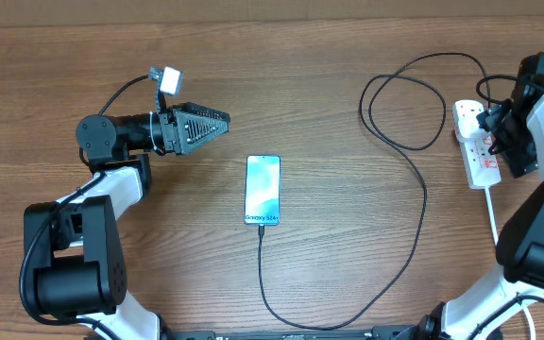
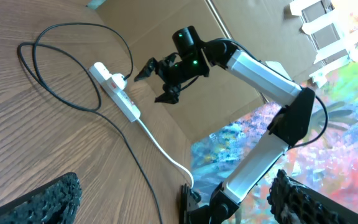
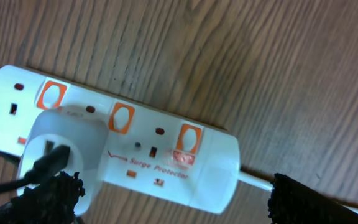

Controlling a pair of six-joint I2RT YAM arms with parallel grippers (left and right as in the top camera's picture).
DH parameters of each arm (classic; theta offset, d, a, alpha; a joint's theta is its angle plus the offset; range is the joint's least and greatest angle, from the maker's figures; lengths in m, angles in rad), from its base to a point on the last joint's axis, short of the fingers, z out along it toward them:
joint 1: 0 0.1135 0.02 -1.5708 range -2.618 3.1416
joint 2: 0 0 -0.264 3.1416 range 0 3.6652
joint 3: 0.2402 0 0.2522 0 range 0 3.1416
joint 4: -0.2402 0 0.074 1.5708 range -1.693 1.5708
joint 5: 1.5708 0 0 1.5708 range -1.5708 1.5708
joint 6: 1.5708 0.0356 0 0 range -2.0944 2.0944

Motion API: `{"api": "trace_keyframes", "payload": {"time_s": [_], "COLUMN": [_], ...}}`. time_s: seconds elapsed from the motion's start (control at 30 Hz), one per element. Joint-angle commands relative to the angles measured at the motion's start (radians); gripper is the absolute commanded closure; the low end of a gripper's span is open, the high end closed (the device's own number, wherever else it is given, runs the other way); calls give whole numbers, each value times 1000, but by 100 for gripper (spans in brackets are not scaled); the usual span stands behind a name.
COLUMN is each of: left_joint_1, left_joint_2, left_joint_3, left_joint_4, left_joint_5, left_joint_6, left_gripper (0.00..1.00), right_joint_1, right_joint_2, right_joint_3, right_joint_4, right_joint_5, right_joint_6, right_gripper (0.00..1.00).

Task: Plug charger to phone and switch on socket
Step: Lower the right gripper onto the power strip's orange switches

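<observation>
The phone [image 1: 263, 189] lies flat mid-table with its teal screen up. The charger [image 1: 414, 189], a thin black cable, meets the phone's bottom edge, loops along the front and curls up to a white plug [image 3: 61, 143] in the socket [image 1: 480, 151]. The socket [image 3: 135, 149] is a white strip with orange-red switches [image 3: 121, 117]. My right gripper [image 3: 179, 202] hovers just above it, open, its fingers straddling the strip's cord end. Left of the phone, my left gripper [image 1: 217, 123] points right, open and empty. In the left wrist view its fingers [image 2: 42, 199] stand wide apart.
The socket's thick white cord [image 1: 492, 212] trails toward the front right. A cardboard wall [image 2: 166, 25] stands behind the table. The charger makes a wide loop [image 1: 399, 104] at the back right. Both arm bases sit at the front corners.
</observation>
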Motion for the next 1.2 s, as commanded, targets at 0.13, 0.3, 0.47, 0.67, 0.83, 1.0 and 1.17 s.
{"api": "trace_keyframes", "payload": {"time_s": [0.13, 0.3, 0.47, 0.67, 0.83, 1.0, 1.17], "left_joint_1": [0, 0, 0, 0, 0, 0, 0], "left_joint_2": [-23, -23, -23, -23, -23, -23, -23], "left_joint_3": [4, 4, 4, 4, 4, 4, 4], "left_joint_4": [6, 6, 6, 6, 7, 7, 6], "left_joint_5": [18, 18, 18, 18, 18, 18, 18], "left_joint_6": [24, 24, 24, 24, 24, 24, 24], "left_gripper": [0, 0, 0, 0, 1, 0, 0], "right_joint_1": [-7, -12, -18, -42, -80, -91, -91], "right_joint_2": [73, 102, 113, 120, 120, 120, 120], "right_joint_3": [-4, -4, -4, -4, -4, -4, -4], "right_joint_4": [32, 39, 62, 94, 106, 86, 87], "right_joint_5": [56, 58, 58, 45, -60, -83, -137], "right_joint_6": [68, 71, 71, 121, 110, 82, 11], "right_gripper": [0, 0, 0, 0, 0, 0, 0]}}
